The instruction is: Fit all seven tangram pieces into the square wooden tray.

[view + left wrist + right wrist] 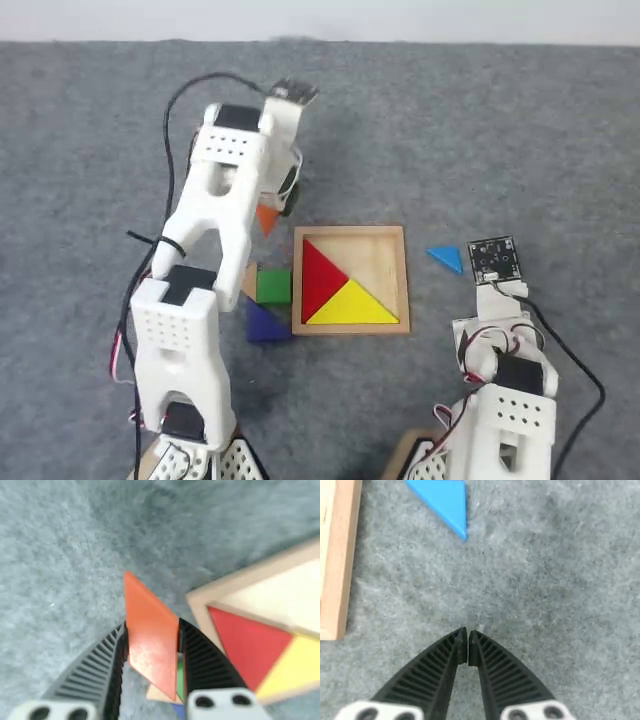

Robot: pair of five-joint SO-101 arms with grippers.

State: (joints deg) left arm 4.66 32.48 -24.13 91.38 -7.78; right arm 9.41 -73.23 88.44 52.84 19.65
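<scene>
Fingers of my left claw [151, 626] are clamped on the orange parallelogram [146, 605], just outside the far left corner of the square wooden tray [350, 231], where the red triangle [320, 272] and yellow triangle [358, 305] lie edge to edge. Beside the tray's left wall sit a green square [273, 286], a tan piece [249, 281] half hidden under my arm and a dark blue triangle [263, 323]. My right claw [468, 632] is pressed together on nothing over the grey carpet [560, 580], with the light blue triangle [445, 500] ahead of it, right of the tray and apart from it.
</scene>
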